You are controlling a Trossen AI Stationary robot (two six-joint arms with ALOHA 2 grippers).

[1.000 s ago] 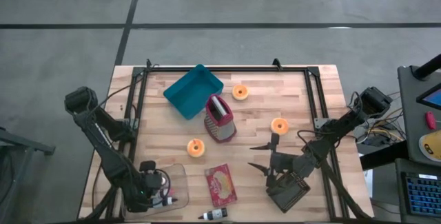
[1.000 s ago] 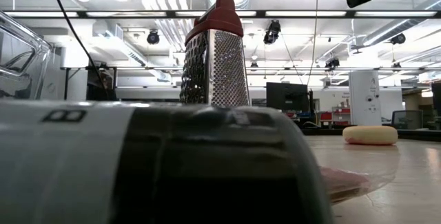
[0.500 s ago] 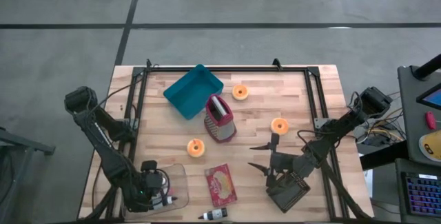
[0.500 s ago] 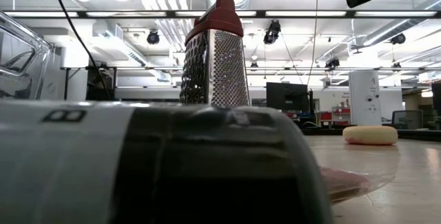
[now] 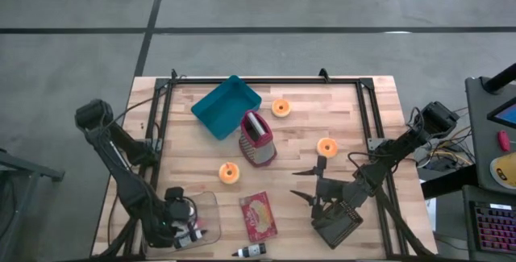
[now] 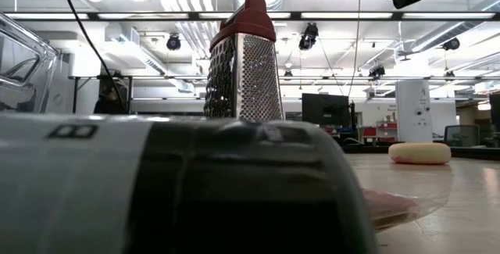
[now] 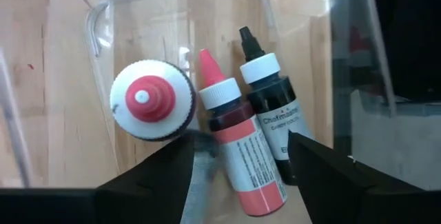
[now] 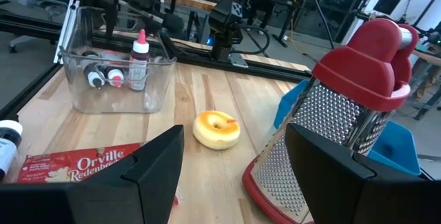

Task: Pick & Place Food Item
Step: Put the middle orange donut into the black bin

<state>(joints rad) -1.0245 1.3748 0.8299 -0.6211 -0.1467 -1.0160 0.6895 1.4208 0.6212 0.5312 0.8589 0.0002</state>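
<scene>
1. We see the left gripper (image 5: 187,231) poised over the clear plastic bin (image 5: 211,206) at the near left of the table (image 5: 347,117), its fingers (image 7: 155,176) spread apart and holding nothing.
2. Inside the bin lie a red food-colouring bottle (image 7: 238,151) and a black one (image 7: 272,114) side by side, with a third bottle standing upright beside them, its red-tipped white cap (image 7: 150,100) facing the wrist camera.
3. The right gripper (image 5: 310,183) waits right of the cheese grater (image 5: 257,139), jaws apart, empty.
4. Three donuts lie loose: one (image 5: 230,172) between bin and grater, one (image 5: 280,107) just right of the teal tray (image 5: 226,106), one (image 5: 326,147) right of the grater.
5. A popcorn packet (image 5: 259,216) lies right of the bin, and another small bottle (image 5: 251,251) sits at the table edge below it.
</scene>
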